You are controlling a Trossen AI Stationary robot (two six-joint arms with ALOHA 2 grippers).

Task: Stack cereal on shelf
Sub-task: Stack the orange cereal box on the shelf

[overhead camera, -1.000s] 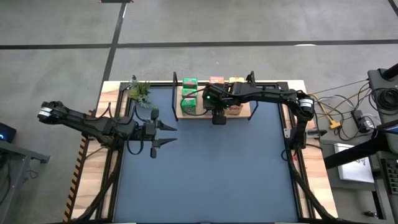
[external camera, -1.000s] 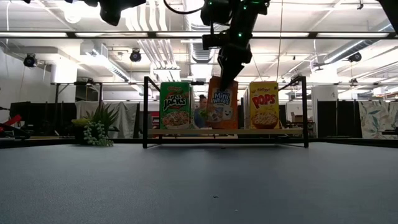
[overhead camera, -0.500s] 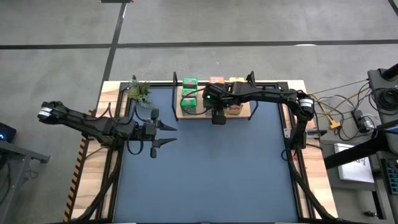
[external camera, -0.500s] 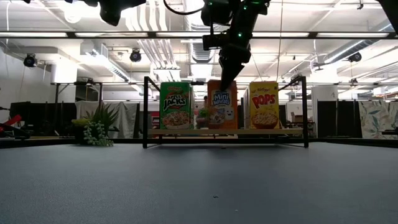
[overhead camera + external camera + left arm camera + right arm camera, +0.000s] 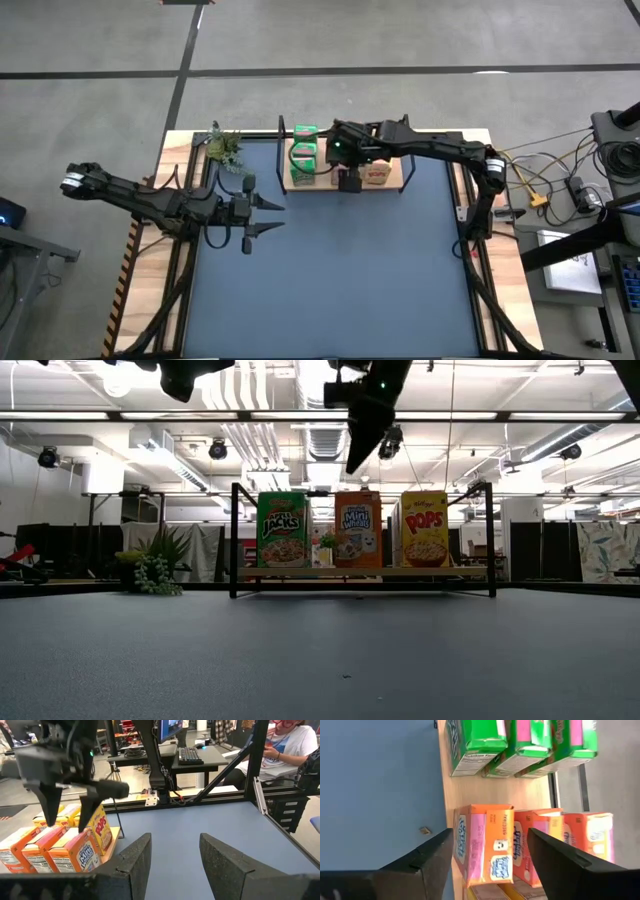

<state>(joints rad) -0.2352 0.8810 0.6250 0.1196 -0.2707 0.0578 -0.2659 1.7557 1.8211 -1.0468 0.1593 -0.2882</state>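
Overhead, the shelf [image 5: 385, 186] sat at the far edge of the dark-blue mat [image 5: 340, 270], its black posts at either end. Green cereal boxes [image 5: 303, 160] filled the left column, pink-red boxes [image 5: 490, 842] the middle, yellow-orange boxes [image 5: 377, 172] the right; all stood upright on the wood board, fronts facing the near side. In the low view the front row read, left to right, green [image 5: 283, 530], pink-red [image 5: 357, 530], yellow [image 5: 425, 528], with narrow gaps between them.

Right gripper [image 5: 348, 180] hovered above the middle column, clear of the box tops; its jaws stood wide apart w/ nothing between them, straddling the front pink-red box as seen from its wrist camera. Left gripper [image 5: 268, 215] hung over the mat's left part, well apart from the shelf, jaws partly open and empty.

Open room: most of the mat, from shelf front to near edge, lay bare. A green plastic plant [image 5: 224, 148] stood near the desk's far-left corner, just beside the shelf's left post.

Hidden or unclear: overhead, the right arm covered most of the middle column; rear rows were masked by the front row in the low view. A small pale speck [image 5: 424, 830] on the mat near the shelf edge could not be identified. A person [image 5: 287, 745] sat beyond the desk, cut off by the frame.
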